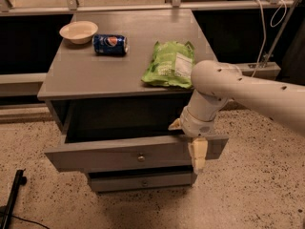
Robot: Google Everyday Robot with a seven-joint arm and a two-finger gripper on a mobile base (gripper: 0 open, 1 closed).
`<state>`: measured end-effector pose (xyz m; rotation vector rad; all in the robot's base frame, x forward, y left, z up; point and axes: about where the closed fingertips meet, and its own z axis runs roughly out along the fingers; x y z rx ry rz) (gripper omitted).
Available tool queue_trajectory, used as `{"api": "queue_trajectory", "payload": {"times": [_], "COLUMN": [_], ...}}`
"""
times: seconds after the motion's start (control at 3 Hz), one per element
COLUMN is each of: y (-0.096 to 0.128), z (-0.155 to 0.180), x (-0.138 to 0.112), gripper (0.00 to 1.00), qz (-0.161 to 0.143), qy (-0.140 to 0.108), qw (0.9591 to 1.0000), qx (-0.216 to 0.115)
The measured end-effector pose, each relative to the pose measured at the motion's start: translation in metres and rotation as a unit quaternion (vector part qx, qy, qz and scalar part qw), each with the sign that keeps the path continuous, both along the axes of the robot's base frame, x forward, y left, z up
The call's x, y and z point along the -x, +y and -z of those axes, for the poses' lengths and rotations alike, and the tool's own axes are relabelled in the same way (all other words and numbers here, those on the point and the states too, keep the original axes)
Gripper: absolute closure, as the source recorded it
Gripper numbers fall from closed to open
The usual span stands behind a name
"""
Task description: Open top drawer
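The top drawer [119,154] is a grey drawer with a wide flat front and a small round centre knob [140,158]. It stands pulled out from the grey cabinet, and its dark inside shows behind the front panel. My gripper [193,144] is at the right end of the drawer front, straddling its top edge, with the white arm [238,89] reaching in from the right. A narrower lower drawer [143,181] below it is shut.
On the cabinet top [86,75] lie a white bowl [78,31], a blue soda can [110,45] on its side and a green chip bag [170,63]. A speckled floor surrounds the cabinet. A black rod [13,199] lies at the lower left.
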<state>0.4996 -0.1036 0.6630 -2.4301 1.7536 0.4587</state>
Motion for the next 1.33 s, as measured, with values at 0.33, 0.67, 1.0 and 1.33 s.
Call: {"api": "queue_trajectory", "payload": {"times": [0.33, 0.67, 1.0, 1.33], "y": [-0.005, -0.008, -0.004, -0.004], "z": [0.010, 0.020, 0.018, 0.016], "x": [0.000, 0.002, 0.022, 0.021], "gripper": [0.04, 0.19, 0.46, 0.55], "qz": [0.017, 0.025, 0.009, 0.008], "qy": [0.017, 0.034, 0.067, 0.067], "qw": [0.9997, 0.9990, 0.9975, 0.9975], "qx": [0.006, 0.011, 0.022, 0.022]}}
